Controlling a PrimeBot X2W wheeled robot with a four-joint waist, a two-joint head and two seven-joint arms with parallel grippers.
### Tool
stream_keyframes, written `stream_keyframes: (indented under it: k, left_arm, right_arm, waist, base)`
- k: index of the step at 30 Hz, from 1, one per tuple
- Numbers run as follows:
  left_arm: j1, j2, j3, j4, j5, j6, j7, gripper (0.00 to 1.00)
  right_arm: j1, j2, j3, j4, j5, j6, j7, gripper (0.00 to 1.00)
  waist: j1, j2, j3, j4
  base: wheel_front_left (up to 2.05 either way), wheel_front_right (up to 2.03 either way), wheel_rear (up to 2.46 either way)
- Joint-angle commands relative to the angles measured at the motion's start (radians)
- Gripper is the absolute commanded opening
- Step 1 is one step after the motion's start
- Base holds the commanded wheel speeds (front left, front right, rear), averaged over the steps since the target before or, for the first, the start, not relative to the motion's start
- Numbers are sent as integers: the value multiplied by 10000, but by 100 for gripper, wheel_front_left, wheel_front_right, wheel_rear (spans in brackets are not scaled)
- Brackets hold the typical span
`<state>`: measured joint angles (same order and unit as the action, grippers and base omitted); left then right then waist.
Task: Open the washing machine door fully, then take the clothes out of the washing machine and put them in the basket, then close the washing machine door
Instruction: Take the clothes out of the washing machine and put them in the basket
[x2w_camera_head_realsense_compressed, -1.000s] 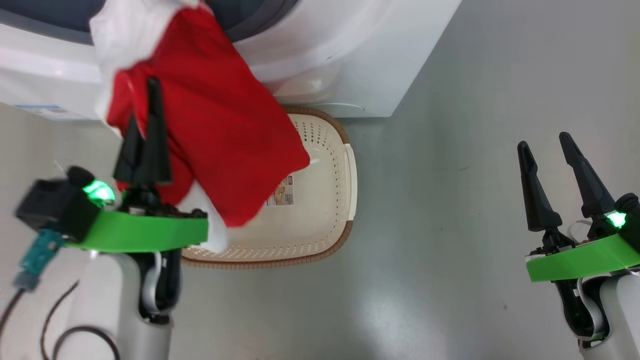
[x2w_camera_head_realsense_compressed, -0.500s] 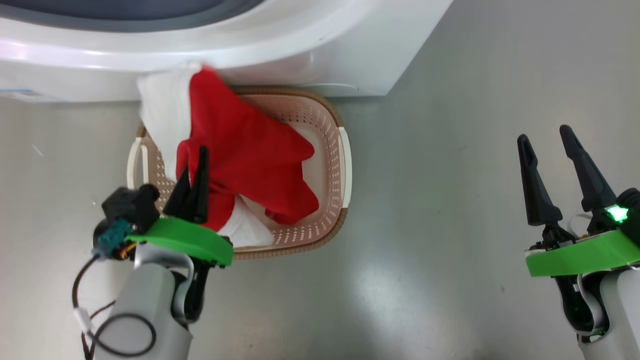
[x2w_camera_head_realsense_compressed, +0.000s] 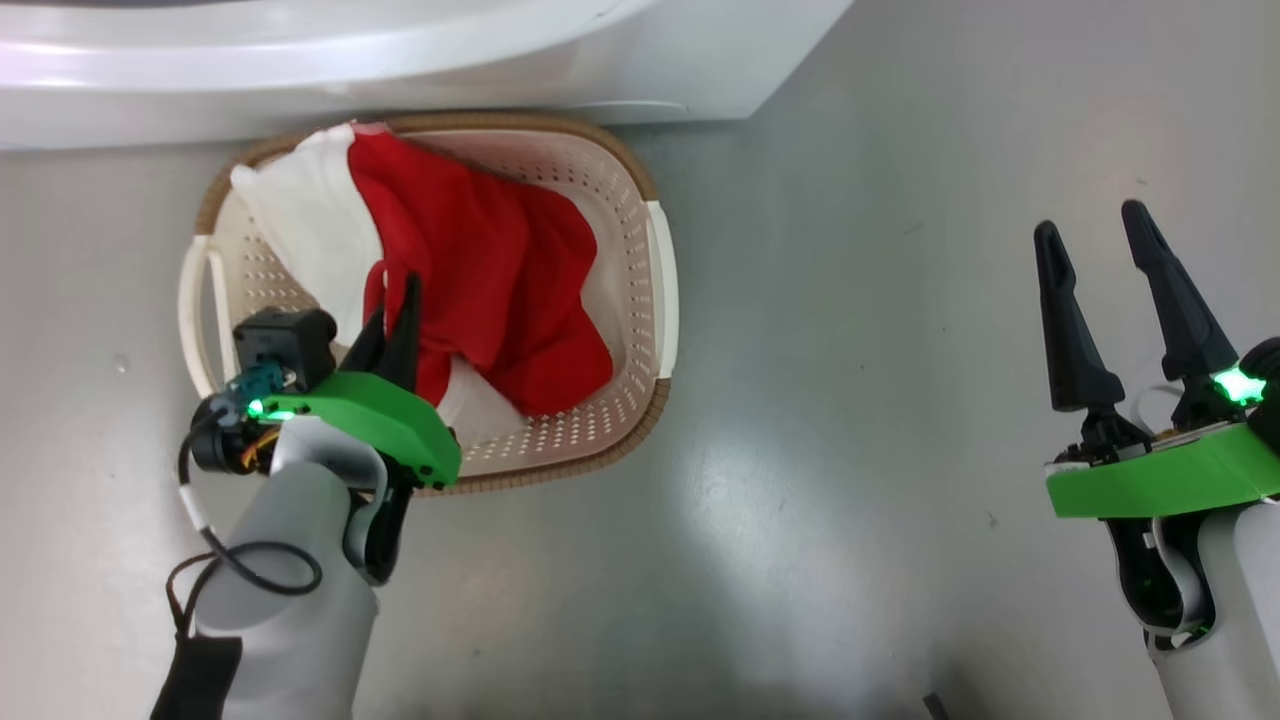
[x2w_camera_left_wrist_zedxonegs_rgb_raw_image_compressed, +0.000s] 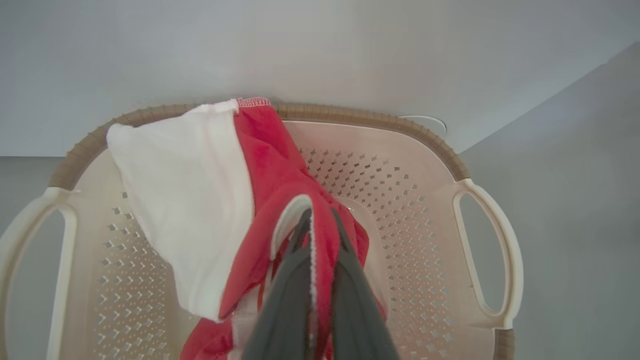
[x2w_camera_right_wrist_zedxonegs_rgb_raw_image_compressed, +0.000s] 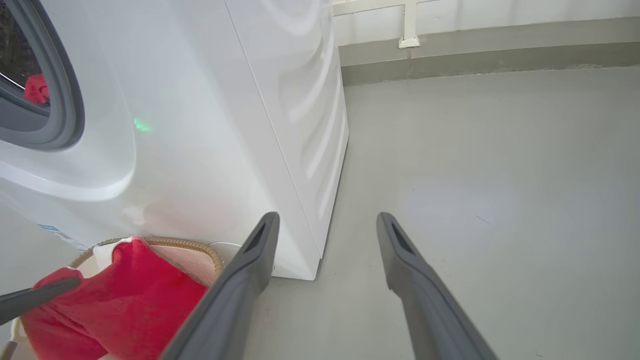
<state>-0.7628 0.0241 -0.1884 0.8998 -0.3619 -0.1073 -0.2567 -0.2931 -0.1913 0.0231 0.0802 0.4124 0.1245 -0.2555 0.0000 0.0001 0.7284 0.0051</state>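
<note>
The red and white clothes lie draped in the cream basket, which stands on the floor against the white washing machine. My left gripper is over the basket's near left part, shut on a fold of the red fabric. In the left wrist view that gripper pinches a white-edged red hem between its fingers. My right gripper hangs open over bare floor far to the right, holding nothing. A scrap of red shows inside the drum behind the grey ring. The washing machine door is out of view.
Grey floor stretches to the right of the basket and the machine. A wall base with a white fitting runs behind. My left arm's cable loops near the wrist.
My left gripper has come down from the machine's opening with the clothes, which now rest in the basket. The head camera has tilted down. My right gripper has stayed open.
</note>
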Motion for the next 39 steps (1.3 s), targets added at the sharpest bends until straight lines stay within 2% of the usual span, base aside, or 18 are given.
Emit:
stream_keyframes:
  k: [1, 10, 19, 22, 24, 25, 39]
  left_arm:
    - [0, 262, 184, 72, 92, -45, -51, 0]
    - [-1043, 262, 147, 1549, 526, -34, -51, 0]
    - [-1703, 262, 236, 2413, 623, 31, -51, 0]
    - [-1741, 262, 231, 2467, 547, 35, -51, 38]
    - [-1721, 262, 198, 2460, 493, 34, -51, 89]
    - [-1703, 262, 185, 2445, 455, 34, -51, 100]
    - [-981, 262, 121, 1814, 74, -42, -51, 100]
  right_arm:
    - [84, -30, 243, -267, -55, 62, -63, 100]
    - [-96, -8, 336, -372, -67, 62, -63, 100]
    - [-231, -33, 398, -432, -66, 62, -63, 100]
    - [-232, -44, 390, -407, -74, 62, -63, 100]
    - [-232, -51, 377, -387, -77, 62, -63, 100]
    - [-233, -56, 374, -377, -79, 62, -63, 100]
    - [-65, -125, 286, -186, -118, 62, -63, 100]
  waist:
    - [0, -1, 215, -155]
    - [0, -1, 764, -258]
    - [0, -1, 1005, -345]
    - [0, -1, 989, -333]
    - [0, -1, 956, -313]
    - [0, -1, 935, -301]
    - [0, -1, 81, -81]
  base:
    - [0, 0, 0]
    - [0, 0, 0]
    - [0, 0, 0]
    - [0, 0, 0]
    - [0, 0, 0]
    - [0, 0, 0]
    - [0, 0, 0]
